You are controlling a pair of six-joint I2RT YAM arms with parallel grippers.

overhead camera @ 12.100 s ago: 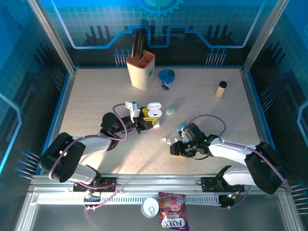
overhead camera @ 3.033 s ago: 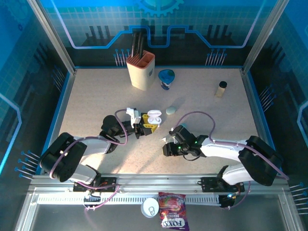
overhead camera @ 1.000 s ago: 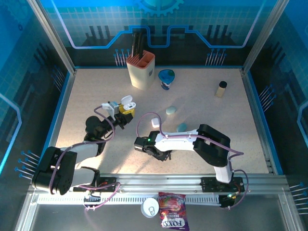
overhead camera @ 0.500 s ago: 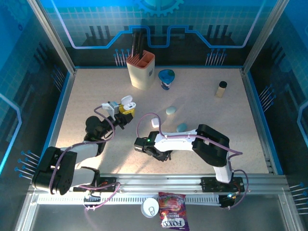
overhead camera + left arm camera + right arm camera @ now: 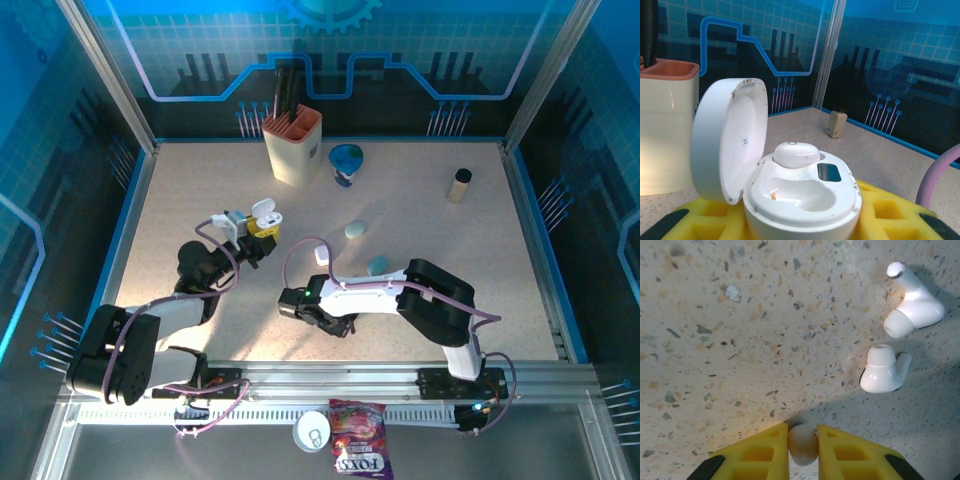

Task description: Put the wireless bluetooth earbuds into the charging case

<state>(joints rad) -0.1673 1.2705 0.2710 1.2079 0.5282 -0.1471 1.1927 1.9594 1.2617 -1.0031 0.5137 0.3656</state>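
My left gripper (image 5: 800, 222) is shut on an open white charging case (image 5: 805, 195), its yellow fingers (image 5: 885, 215) on either side of the base. The lid stands up at the left, one white earbud (image 5: 796, 154) sits in the far well and the near well is bare. From above, this case (image 5: 265, 212) is held left of centre. My right gripper (image 5: 803, 445) points down at the table, shut on a small rounded off-white earbud (image 5: 803, 442) between its yellow fingers (image 5: 760, 455). Two white earbuds (image 5: 914, 307) (image 5: 884, 370) lie loose on the table beyond it. The right gripper (image 5: 322, 318) is low at centre front.
A small white case (image 5: 322, 255) and two teal cases (image 5: 355, 230) (image 5: 378, 265) lie mid-table. At the back stand an orange-rimmed holder (image 5: 292, 146), a blue cup (image 5: 346, 162) and a small bottle (image 5: 459, 185). A candy bag (image 5: 358, 452) lies in front of the rail.
The right jaws have closed on the small earbud. Both arms have stayed almost still over the last second; before that the right arm reached left and the left arm carried the case back-left.
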